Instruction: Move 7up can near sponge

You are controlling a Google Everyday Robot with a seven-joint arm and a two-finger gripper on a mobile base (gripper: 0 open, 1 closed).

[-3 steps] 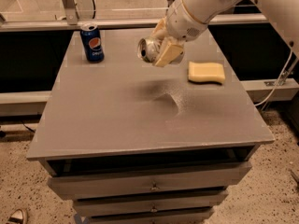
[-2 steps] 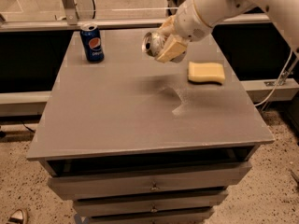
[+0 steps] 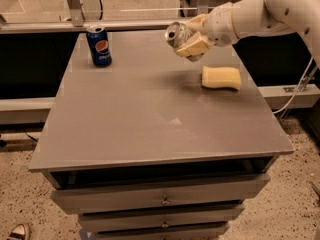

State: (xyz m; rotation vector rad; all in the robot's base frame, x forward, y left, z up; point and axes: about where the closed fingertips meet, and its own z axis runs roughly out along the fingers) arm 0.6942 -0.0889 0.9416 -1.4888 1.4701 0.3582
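Well, the 7up can (image 3: 175, 33) is off the table, held in the air above the back edge of the tabletop (image 3: 150, 119), right of the middle. It is tilted, with its silver top turned left and toward the camera. The gripper (image 3: 189, 34) is clamped on it, its pale fingers (image 3: 192, 45) pressing the can's body from above and below.

The sponge (image 3: 221, 77) lies flat near the right edge, in the back half, just forward and right of the raised can.

The step in hand looks like the carry and set-down. To do it well, bring the can upright before it descends and lower it onto bare tabletop just beside the sponge's left or front side. Open only once the base sits flat. A thin, smooth metal cylinder would likely roll if let go on its side. The sponge looks soft and light, so a nudge would probably shift it; come down clear of it.

The sponge is pale yellow and matte, a rounded rectangle with slightly wavy edges. The tabletop is flat, grey and faintly glossy. A blue Pepsi can (image 3: 99, 45) stands upright near the back left corner, well apart. Grey drawers (image 3: 160, 200) with small handles sit below the front edge.
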